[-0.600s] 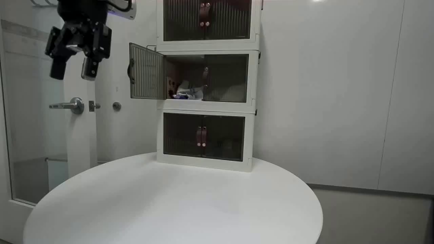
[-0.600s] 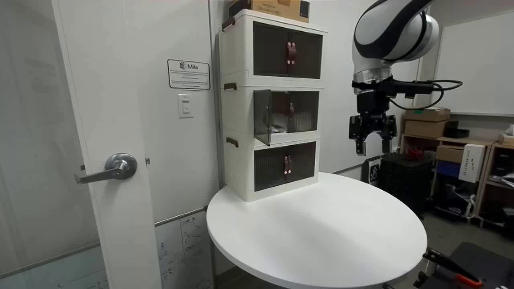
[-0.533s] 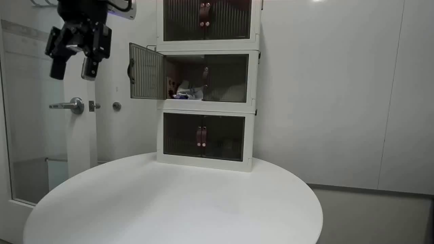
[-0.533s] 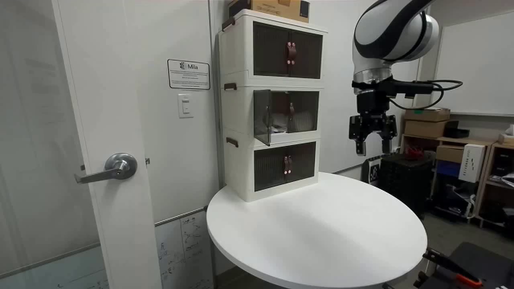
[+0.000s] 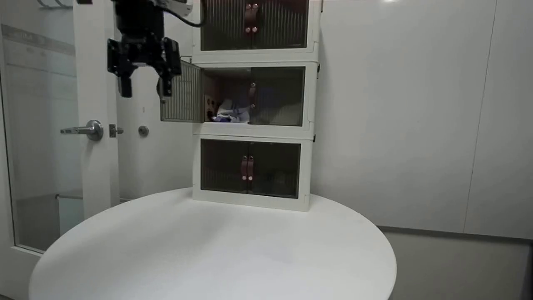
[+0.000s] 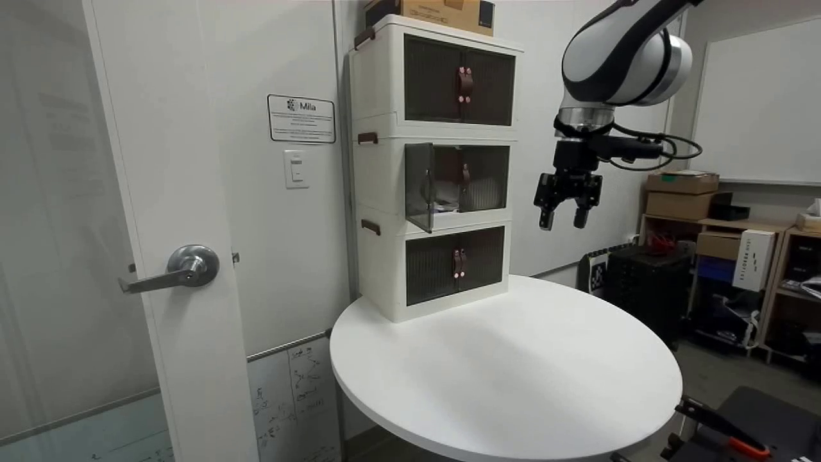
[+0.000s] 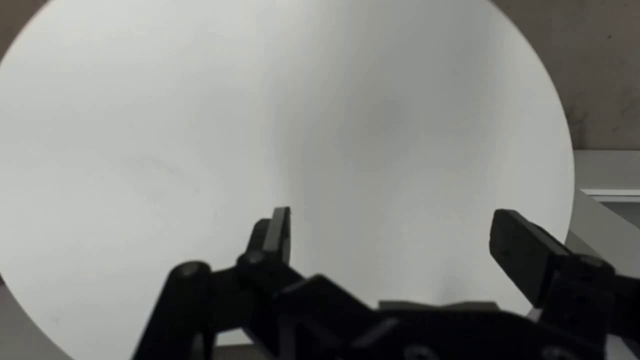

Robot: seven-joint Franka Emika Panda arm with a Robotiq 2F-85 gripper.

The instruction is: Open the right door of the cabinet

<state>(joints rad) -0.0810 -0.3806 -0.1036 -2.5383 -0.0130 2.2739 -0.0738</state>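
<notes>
The white cabinet point(image 5: 258, 131) with three stacked tiers stands on the table and shows in both exterior views point(image 6: 378, 269). The middle tier's right door point(image 5: 281, 102), a dark see-through panel, is closed; it also shows in an exterior view point(image 6: 489, 183). Its brown strap handle point(image 5: 252, 95) is at its left edge. The matching left door point(image 5: 187, 98) stands swung open. My gripper point(image 5: 145, 89) is open and empty, pointing down, in the air away from the cabinet point(image 6: 564, 220). In the wrist view the gripper point(image 7: 393, 215) has its fingers wide apart above the table. The cabinet is partly in the wrist view, at the bottom edge.
A round white table point(image 5: 233, 250) lies below the gripper. White and blue items point(image 5: 231, 113) lie inside the middle tier. A white room door with a lever handle point(image 6: 186, 273) stands at one side. A cardboard box point(image 6: 442, 11) sits on the cabinet. Shelves point(image 6: 744, 224) stand behind.
My gripper has moved right in one exterior view, now overlapping the open left door there, and left and slightly up in the other. It has turned somewhat. The doors have not moved.
</notes>
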